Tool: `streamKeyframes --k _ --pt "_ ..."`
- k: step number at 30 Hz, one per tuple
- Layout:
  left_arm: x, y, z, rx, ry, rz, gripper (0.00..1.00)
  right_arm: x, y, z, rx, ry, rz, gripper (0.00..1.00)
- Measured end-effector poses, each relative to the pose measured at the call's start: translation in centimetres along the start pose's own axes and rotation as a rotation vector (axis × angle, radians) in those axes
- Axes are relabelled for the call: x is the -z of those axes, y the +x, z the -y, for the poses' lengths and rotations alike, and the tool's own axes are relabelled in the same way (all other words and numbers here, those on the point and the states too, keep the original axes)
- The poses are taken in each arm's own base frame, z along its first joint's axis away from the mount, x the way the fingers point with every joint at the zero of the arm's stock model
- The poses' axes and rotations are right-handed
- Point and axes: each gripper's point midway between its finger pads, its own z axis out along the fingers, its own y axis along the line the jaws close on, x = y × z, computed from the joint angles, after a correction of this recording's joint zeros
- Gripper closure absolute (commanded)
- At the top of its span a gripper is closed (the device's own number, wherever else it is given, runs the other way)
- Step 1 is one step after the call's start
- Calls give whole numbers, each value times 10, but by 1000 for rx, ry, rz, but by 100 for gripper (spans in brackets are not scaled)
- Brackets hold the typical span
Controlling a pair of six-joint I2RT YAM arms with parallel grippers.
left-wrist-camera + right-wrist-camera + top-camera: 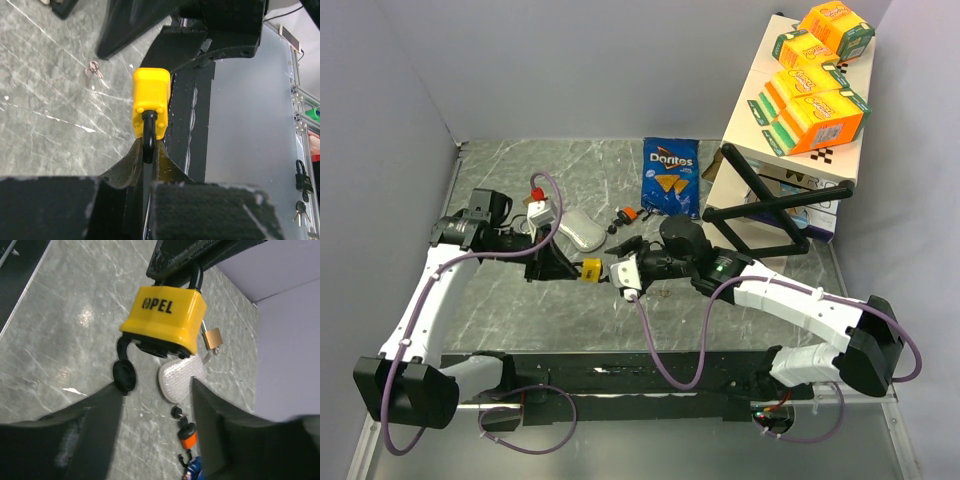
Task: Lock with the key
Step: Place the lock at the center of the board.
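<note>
Grey marble table (520, 320) carries both arms. The yellow padlock (165, 320) hangs off the surface, its black shackle pinched in the left gripper (147, 160), whose fingers are pressed together on it. Just beyond the padlock's base, the right gripper (157, 390) is spread and holds nothing, with the padlock's black keyhole cap beside one finger.
</note>
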Motion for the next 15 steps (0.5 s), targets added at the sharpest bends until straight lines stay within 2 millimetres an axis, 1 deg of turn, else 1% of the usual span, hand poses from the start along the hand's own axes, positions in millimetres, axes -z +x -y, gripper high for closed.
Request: streamKeyframes --k 4,7,9,12,14,15 --pt "0 -7 0 -9 -4 22 99 2 -4 0 -16 1 9 43" --pt "0 -12 1 -25 -6 48 99 3 -3 -5 -68 -13 5 41" --pt "-1 -13 1 -36 -14 68 99 5 0 -14 -128 -39 -3 39" --pt "-1 -15 3 -46 -25 98 99 9 6 -25 -242 -74 -19 37" --pt "-1 -19 4 -60 -34 124 99 15 10 -28 -341 -89 -26 37" --pt "-1 -22 4 -74 -38 138 99 18 12 -26 -397 -85 -27 37"
